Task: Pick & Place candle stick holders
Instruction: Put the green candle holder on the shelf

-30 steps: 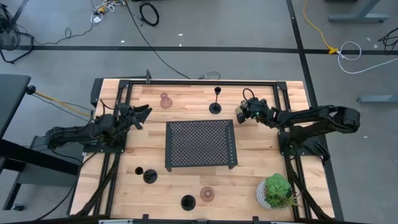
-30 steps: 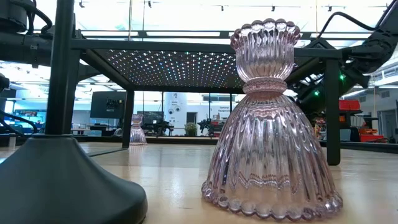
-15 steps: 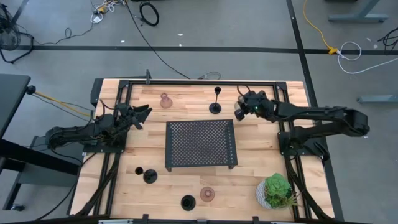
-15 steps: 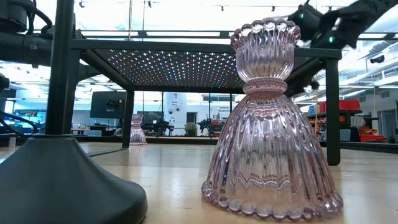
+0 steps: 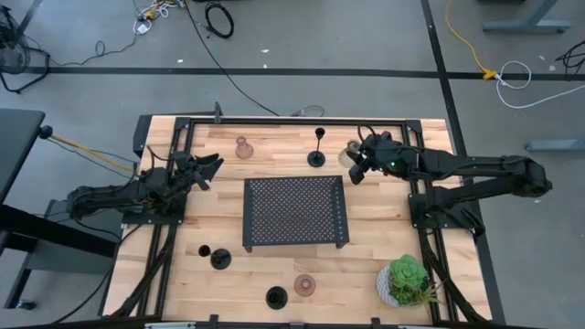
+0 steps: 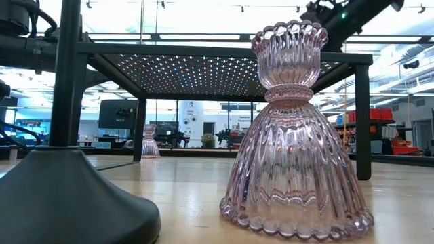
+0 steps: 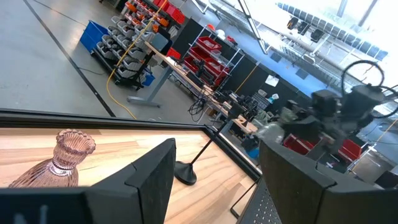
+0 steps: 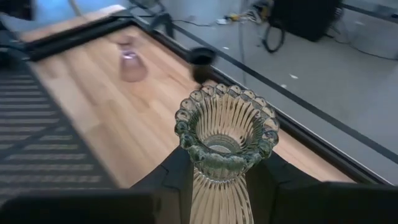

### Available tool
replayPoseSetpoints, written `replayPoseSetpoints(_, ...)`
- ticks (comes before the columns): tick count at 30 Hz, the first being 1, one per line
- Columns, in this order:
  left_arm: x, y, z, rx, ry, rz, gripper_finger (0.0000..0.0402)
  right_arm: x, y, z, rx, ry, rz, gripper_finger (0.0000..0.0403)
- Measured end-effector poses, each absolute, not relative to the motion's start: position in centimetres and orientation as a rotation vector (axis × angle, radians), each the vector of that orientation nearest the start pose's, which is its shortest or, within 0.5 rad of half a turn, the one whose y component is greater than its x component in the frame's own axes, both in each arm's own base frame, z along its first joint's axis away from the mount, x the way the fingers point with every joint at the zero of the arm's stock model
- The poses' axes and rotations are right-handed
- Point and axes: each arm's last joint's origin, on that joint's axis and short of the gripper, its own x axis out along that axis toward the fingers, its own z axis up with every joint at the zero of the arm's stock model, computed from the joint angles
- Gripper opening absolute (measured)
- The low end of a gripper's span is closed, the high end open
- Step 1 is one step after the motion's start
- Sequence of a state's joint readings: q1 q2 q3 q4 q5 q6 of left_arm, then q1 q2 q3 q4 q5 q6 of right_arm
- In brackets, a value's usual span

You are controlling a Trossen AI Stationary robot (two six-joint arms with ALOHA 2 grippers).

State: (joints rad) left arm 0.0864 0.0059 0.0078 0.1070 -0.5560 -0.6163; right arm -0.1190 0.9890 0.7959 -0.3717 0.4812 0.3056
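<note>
My right gripper (image 5: 354,163) hangs above the table's far right part, beside the black tray's (image 5: 294,212) far right corner, shut on a greenish glass candle stick holder (image 8: 225,140). My left gripper (image 5: 210,168) waits open at the table's left, nothing between its fingers. A pink glass holder (image 5: 243,147) and a black stemmed holder (image 5: 316,153) stand on their bases along the far edge. Near the front edge stand black holders (image 5: 219,259) (image 5: 276,297) and another pink glass one (image 5: 304,285). My right gripper pinches the greenish holder between its two fingers (image 8: 177,180) at the narrow neck (image 8: 214,186). The fingers reach in from the table's right, slanting down. The holder stands upright in the hold, flared cup up, lifted clear of the table.
The perforated black tray stands on legs in the table's middle. A leafy plant in a white pot (image 5: 408,279) occupies the near right corner. Black frame rails (image 5: 292,122) run along the far edge and both sides. Bare wood lies left and right of the tray.
My right gripper has risen well above the table with the greenish holder, staying shut on it; in the low view it has climbed from beside the tray's leg to above the tray top. The holder stays upright.
</note>
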Motion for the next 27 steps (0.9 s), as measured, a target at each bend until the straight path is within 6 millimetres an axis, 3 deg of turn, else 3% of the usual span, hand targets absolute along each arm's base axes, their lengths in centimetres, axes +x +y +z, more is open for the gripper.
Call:
replayPoseSetpoints(9,9.1,2.3,17.5,-0.620,-0.302,0.589,0.0234,20.7,-1.0,30.3,0.186,0.425,-0.533,0.0098)
replayPoseSetpoints(16,9.1,2.3,17.6,-0.621,-0.302,0.586,0.0234,20.8,0.4,30.5,0.183,0.409,-0.487,0.0098)
replayPoseSetpoints(22,9.0,2.3,18.6,-0.661,-0.409,0.527,0.0234,20.8,1.1,30.5,0.197,0.396,-0.471,0.0098)
replayPoseSetpoints(27,9.1,2.1,18.4,-0.633,-0.368,0.480,0.0234,21.0,2.0,30.6,0.212,0.385,-0.430,0.0098)
